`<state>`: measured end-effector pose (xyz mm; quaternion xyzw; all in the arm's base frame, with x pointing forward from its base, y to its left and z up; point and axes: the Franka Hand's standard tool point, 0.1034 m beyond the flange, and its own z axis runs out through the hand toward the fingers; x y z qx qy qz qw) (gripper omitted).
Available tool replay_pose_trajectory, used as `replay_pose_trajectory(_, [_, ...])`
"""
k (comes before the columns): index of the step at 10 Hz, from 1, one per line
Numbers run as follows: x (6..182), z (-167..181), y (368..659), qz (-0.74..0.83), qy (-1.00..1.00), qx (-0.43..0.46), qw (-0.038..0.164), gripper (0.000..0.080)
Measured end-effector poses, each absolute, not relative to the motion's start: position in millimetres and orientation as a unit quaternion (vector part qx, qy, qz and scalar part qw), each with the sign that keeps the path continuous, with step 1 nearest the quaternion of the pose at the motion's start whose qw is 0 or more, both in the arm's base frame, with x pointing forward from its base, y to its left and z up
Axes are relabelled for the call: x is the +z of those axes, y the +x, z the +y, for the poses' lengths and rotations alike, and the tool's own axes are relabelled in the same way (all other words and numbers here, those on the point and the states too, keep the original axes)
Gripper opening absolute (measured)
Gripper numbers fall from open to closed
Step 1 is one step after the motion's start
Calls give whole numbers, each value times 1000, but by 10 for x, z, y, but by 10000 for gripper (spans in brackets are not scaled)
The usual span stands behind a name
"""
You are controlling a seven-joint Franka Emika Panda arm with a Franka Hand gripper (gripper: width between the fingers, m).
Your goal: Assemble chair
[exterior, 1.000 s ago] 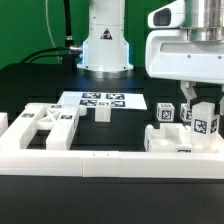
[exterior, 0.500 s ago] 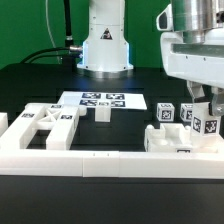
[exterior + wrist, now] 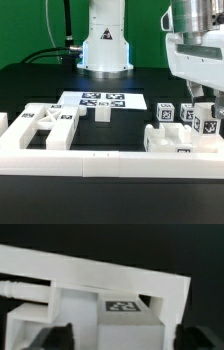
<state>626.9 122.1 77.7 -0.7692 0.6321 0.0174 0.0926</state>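
Surface [image 3: 40, 85]: black, plain.

Far centre: white robot base [image 3: 104, 45] stands on it. A dark cable [image 3: 45, 58] trails toward the exterior view's left.

Centre: marker board [image 3: 103, 100] lies flat. A small white block [image 3: 101, 114] stands upright at its near edge.

Near, on the exterior view's left: X-braced frame [image 3: 48, 127] lies flat.

Near edge: long border rail [image 3: 100, 160] runs across, just in front of the frame.

Exterior view's right: low white chair part [image 3: 170, 140] sits behind the rail, with three tagged blocks [image 3: 163, 114] upright by it. Cannot tell whether they rest on it or on the surface.
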Motion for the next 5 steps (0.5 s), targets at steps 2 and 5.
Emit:
replay_pose_trajectory(2, [772,1217,6268,566,-819,9,93,639])
replay_pose_trajectory(5, [756,1209,6263,458,-884,-3,90,648])
